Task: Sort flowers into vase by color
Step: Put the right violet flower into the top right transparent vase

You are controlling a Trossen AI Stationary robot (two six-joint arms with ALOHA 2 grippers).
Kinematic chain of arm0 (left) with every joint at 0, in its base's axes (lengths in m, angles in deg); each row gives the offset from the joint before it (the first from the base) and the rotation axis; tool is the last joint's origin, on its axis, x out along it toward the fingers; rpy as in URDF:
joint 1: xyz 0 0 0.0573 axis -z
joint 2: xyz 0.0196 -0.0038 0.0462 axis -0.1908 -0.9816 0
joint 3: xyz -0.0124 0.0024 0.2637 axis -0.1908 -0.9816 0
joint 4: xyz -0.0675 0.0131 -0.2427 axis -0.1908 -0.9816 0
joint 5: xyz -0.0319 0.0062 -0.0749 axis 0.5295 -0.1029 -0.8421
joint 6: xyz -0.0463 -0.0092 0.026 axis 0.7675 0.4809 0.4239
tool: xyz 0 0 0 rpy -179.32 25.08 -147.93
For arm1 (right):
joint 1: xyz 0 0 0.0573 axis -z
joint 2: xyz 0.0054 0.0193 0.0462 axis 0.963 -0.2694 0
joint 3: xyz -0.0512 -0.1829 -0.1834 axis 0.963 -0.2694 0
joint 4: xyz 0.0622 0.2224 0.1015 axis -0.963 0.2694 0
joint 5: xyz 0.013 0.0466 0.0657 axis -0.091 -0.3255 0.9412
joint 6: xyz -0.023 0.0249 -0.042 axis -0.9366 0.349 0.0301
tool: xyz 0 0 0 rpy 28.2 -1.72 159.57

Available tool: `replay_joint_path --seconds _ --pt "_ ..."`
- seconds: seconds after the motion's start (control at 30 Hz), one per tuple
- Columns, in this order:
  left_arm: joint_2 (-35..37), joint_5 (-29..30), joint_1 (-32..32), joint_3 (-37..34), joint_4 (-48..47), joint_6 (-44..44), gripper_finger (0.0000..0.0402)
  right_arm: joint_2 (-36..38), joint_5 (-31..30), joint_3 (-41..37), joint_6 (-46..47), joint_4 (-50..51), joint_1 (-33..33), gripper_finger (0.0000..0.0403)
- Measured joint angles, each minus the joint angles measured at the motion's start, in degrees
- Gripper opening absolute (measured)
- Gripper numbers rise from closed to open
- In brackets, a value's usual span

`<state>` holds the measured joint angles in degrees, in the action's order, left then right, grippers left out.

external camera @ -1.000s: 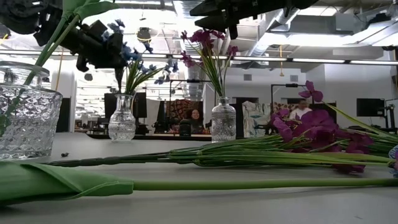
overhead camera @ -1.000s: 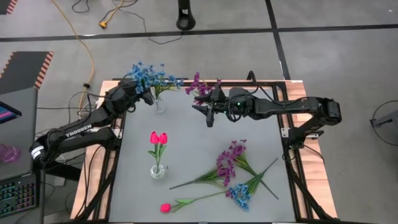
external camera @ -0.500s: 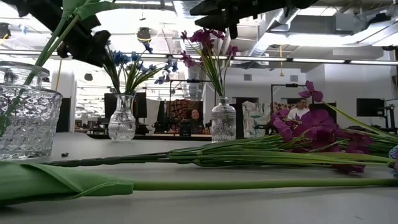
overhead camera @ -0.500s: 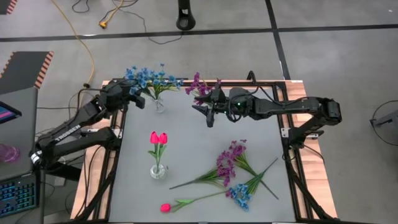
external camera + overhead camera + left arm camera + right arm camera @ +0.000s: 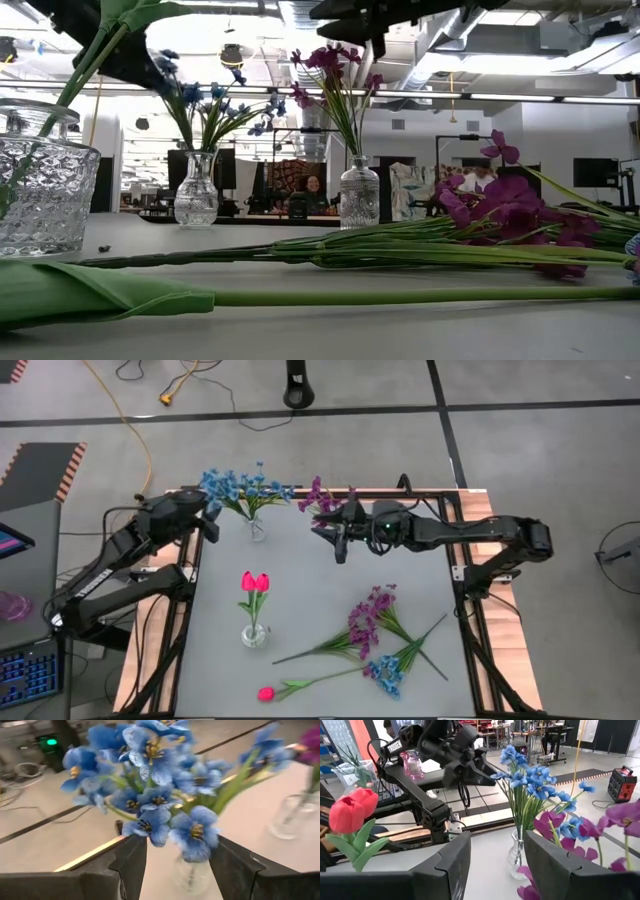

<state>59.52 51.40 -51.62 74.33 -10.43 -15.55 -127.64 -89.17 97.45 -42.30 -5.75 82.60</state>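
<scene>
1. Your left gripper (image 5: 210,520) sits at about ten o'clock on the table (image 5: 300,590), just beside the blue flowers (image 5: 240,487) that stand in a small glass vase (image 5: 258,529). Its fingers are partly open and hold nothing; in its wrist view the blue blooms fill the gap ahead of them.
2. Your right gripper (image 5: 335,540) hangs near twelve o'clock, right by the purple flowers (image 5: 320,497) standing in their own vase (image 5: 359,193). Its fingers are parted with nothing between them.
3. Two pink-red tulips (image 5: 255,582) stand upright in a third vase (image 5: 254,634), around eight o'clock of the table's middle.
4. You have loose stems lying flat toward five o'clock: a purple spray (image 5: 368,615), a blue cluster (image 5: 384,673) just past it, their green stalks crossing.
5. One tulip bud (image 5: 266,694) lies on its side at six o'clock, near the table's front edge.
6. In the low view you can see a person (image 5: 316,188) seated far off in the room behind the vases.
</scene>
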Motion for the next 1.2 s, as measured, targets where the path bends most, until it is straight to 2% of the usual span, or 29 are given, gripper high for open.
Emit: replay_joint_path --seconds 0.17,0.33,0.53,0.7,0.83,1.07,1.2 --pt "3.15 -6.79 0.14 2.24 -6.62 -0.3 0.0192 4.06 0.01 0.0 0.16 6.79 -0.24 0.021" --pt "7.14 -15.51 1.3 2.45 -14.2 0.34 0.0192 9.27 0.02 0.0 5.25 17.21 -1.47 0.021" --pt "10.98 -19.68 2.43 2.39 -15.5 1.49 0.0192 14.44 0.01 0.0 12.24 29.8 -3.98 0.021" --pt "14.05 -23.48 2.75 -1.17 -14.17 4.15 0.0192 16.38 0.67 -0.02 18.41 37.63 -7.01 0.021" --pt "15.63 -25.6 2.75 -6.23 -8.53 5.34 0.0192 16.65 2.78 -0.02 24.4 43.18 -10.15 0.021" --pt "15.39 -32.38 2.8 -15.84 9.98 6.61 0.0192 15.03 2.8 -0.09 39.0 55.37 -16.68 0.021" --pt "15.38 -33.47 2.95 -19.07 14.94 7.72 0.0192 13.49 2.79 -0.09 47.36 60.41 -20.45 0.021"
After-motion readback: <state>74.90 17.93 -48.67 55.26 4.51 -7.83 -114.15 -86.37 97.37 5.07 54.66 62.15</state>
